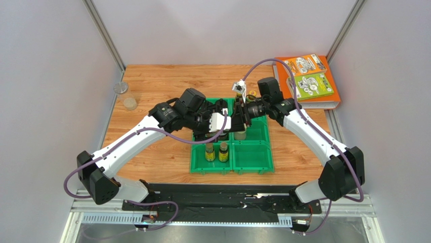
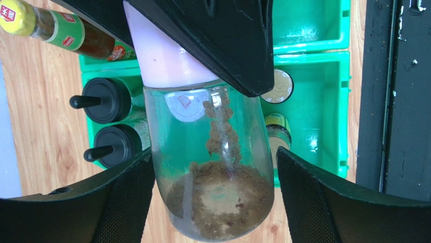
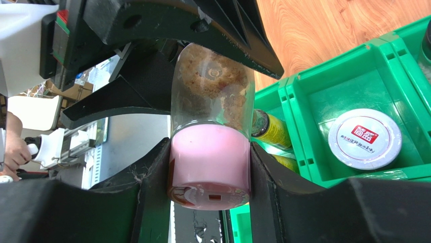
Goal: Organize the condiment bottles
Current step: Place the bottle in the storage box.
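Pink-capped jar (image 3: 212,101) held over the green bin (image 1: 253,158).
Top: my left pincer (image 1: 228,123) and right pincer (image 1: 242,116) meet above the bin's middle compartments. Left wrist: my left fingers stand apart, flanking the jar's glass base. Right wrist: my right fingers are clamped on its pink cap.

Pale, plain walls (image 1: 50,76) close in on three sides here, slim aluminium posts (image 1: 103,33) running up at the two far corners, and the light is soft and even all over (the back wall (image 1: 222,30) reads almost white). Filling the middle is the wood-grain table (image 1: 152,86), warm orange-brown planks. Along its near edge lies a black mounting plate (image 1: 227,195), with a grey slotted cable duct (image 1: 116,218) just on the camera side of it.
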